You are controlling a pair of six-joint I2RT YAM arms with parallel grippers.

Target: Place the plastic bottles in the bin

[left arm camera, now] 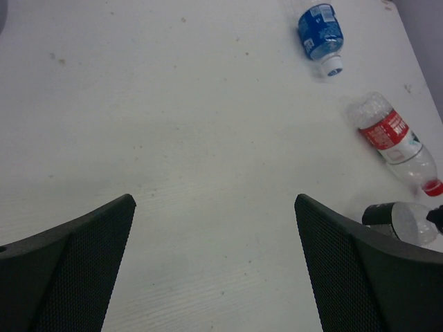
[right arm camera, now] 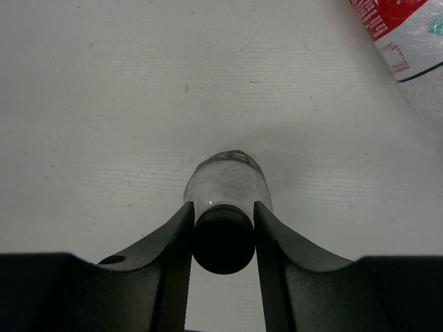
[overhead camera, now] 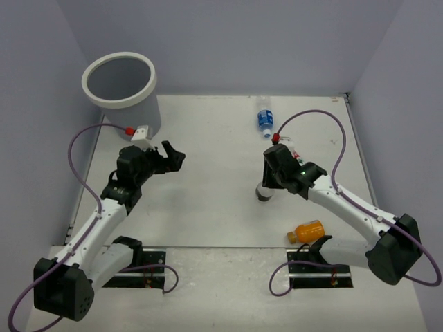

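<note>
1. Well, the right arm (overhead camera: 346, 207) reaches from its base at the near edge out toward the middle of the surface (overhead camera: 208, 214). It is bent at the elbow and its wrist tips down.
2. The right jaws are squeezed shut on a bottle with a dark cap (right arm camera: 227, 190). One finger presses on each side of the cap. The clear, crinkly body sticks out past the tips.
3. From above, that bottle (overhead camera: 264, 192) is a little to the right of the middle of the surface. I cannot tell if it is lifted or touching the surface.
4. The left arm (overhead camera: 104, 207) leans up from the near left corner. Its wrist is raised and points toward the middle.
5. The left jaws are wide open and hold nothing. Only bare surface shows between them.
6. The bin (overhead camera: 123, 104) stands in the far left corner, just past the left arm's wrist.
7. A bottle with a blue label (overhead camera: 264, 117) lies near the far edge, right of the middle.
8. A bottle with a red label (left arm camera: 391, 135) lies on its side between the blue one and the held one. It is close to the right arm's wrist.
9. An orange bottle (overhead camera: 306, 231) lies on its side close to the near edge, right beside the right arm's base.
</note>
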